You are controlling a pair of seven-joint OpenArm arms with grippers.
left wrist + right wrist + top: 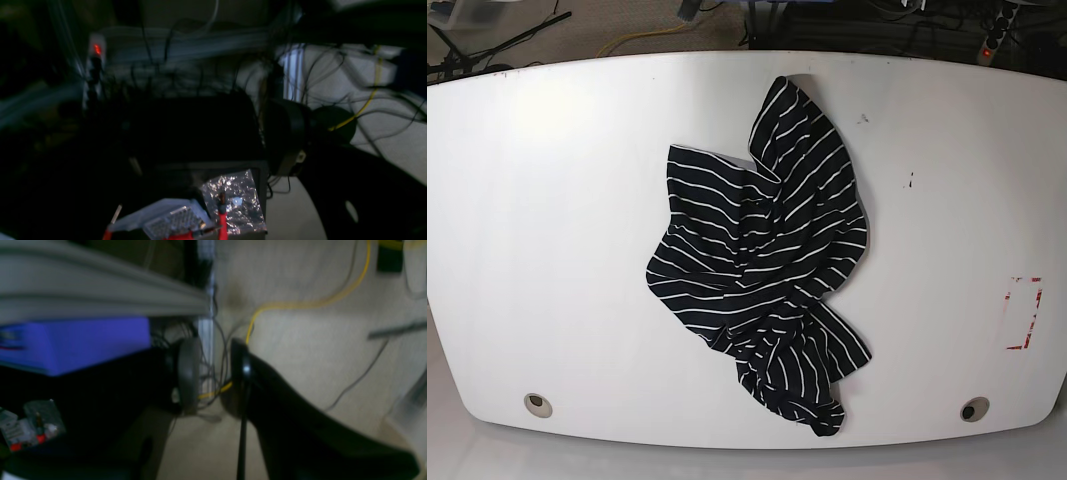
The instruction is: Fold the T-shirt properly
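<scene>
Two fingers of my right gripper stand slightly apart, with only loose cables and pale floor showing through the gap; they pinch nothing. My left gripper is dim and blurred, its jaws parted too, with nothing between them.

Past the left fingers sits a dark open bin with crinkled silver foil in it. Just beside it is a clear plastic box holding a grid of small pieces that I cannot make out. Near my right gripper a blue box lies under a grey rail.

Well apart from both, the T-shirt lies crumpled at the middle of the white table. It is dark with thin white stripes, twisted and bunched, one end reaching toward the far edge and the other toward the near edge.
</scene>
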